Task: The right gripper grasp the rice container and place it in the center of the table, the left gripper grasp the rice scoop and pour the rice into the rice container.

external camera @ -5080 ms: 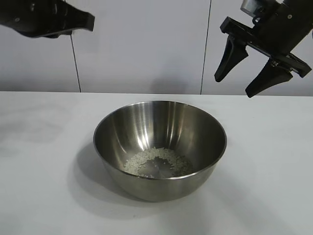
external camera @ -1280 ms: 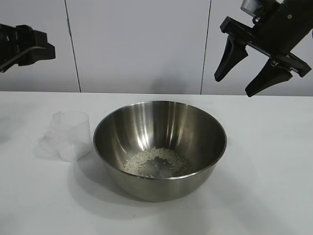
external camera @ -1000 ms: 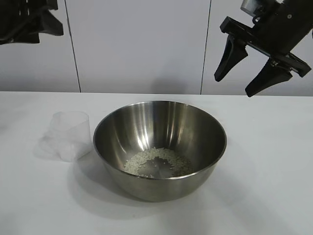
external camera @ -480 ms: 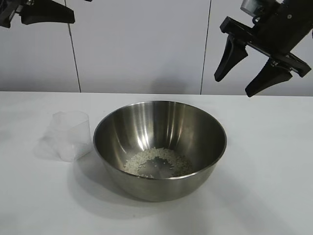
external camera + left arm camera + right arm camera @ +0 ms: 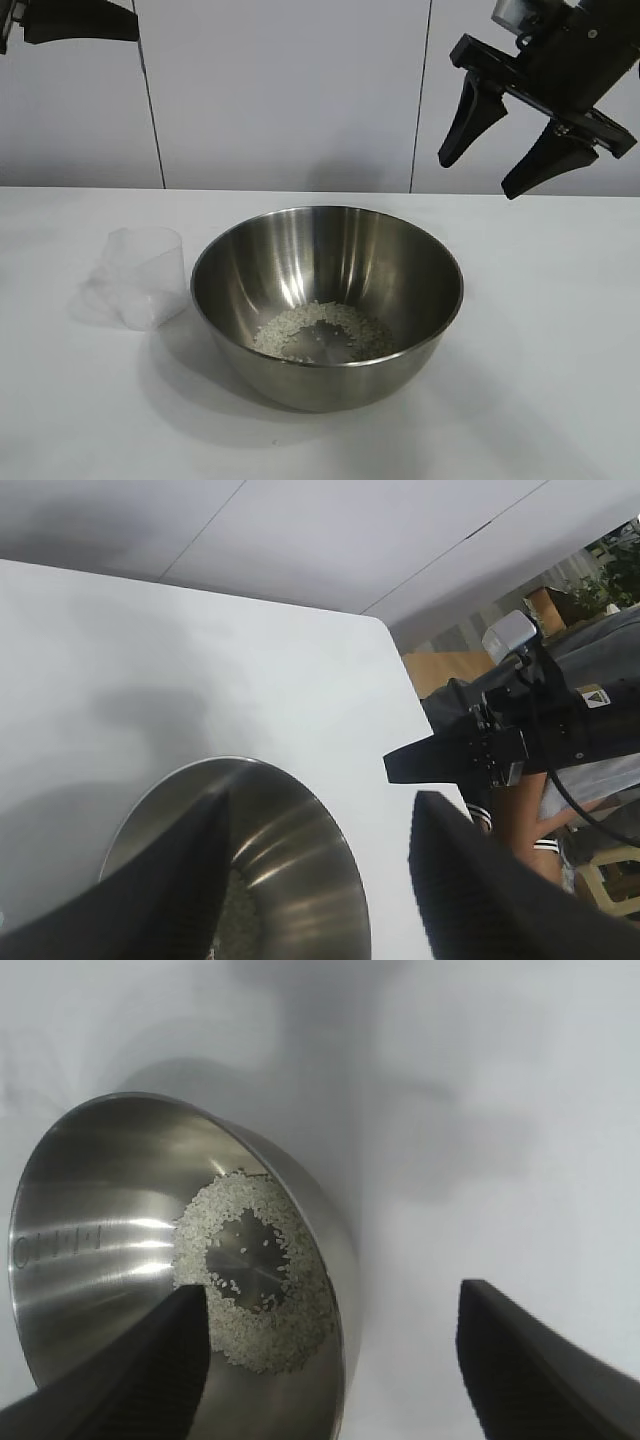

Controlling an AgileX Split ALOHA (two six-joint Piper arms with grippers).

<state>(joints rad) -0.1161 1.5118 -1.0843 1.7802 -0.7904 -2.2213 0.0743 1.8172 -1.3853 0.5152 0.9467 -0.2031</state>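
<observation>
Rice scoop upright beside rice container, mouth upward.

The rice container occupies the middle of the tabletop. The rice scoop stands just beside it at nine o'clock, leaving a narrow gap. The container's three and six o'clock sides offer open surface. The right tool hangs spread at one o'clock, well above.

The rice lies in a ring inside the rice container on the table.
</observation>
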